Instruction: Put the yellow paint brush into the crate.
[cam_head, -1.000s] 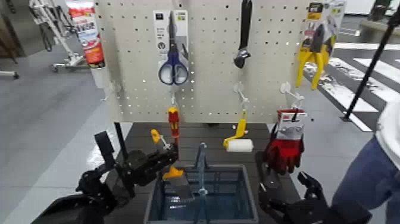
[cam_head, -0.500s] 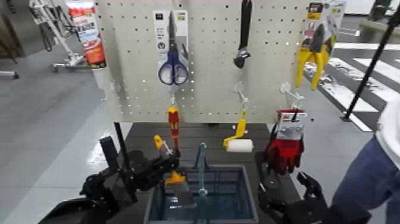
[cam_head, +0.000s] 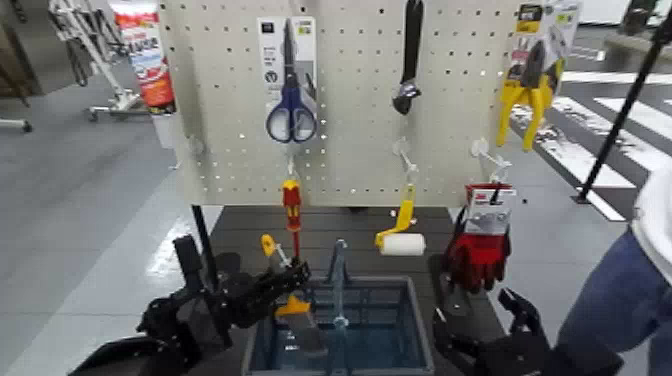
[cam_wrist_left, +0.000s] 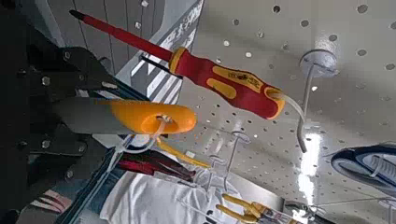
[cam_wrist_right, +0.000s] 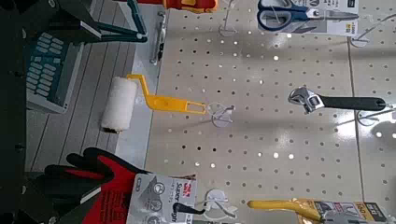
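Note:
The yellow paint brush (cam_head: 293, 308) stands tilted, its orange-yellow end tip up by the pegboard and its grey bristles down inside the grey-blue crate (cam_head: 421, 332). My left gripper (cam_head: 266, 288) reaches in from the left over the crate's far-left corner, its dark fingers on either side of the handle. In the left wrist view the brush handle and tip (cam_wrist_left: 149, 119) lie between those fingers. My right gripper (cam_head: 482, 316) rests low beside the crate's right wall, fingers apart, holding nothing.
The pegboard behind holds a red-and-yellow screwdriver (cam_head: 291, 205), a yellow-handled white mini roller (cam_head: 402, 243), red gloves (cam_head: 478, 252), scissors (cam_head: 290, 110), a wrench (cam_head: 408, 60) and yellow pliers (cam_head: 530, 85). The crate's arched handle (cam_head: 338, 275) crosses its middle. A person's leg (cam_head: 630, 290) is at the right edge.
My left gripper has sunk lower with the brush, so the collar and bristles have dropped deeper into the crate. The right arm has stayed still.

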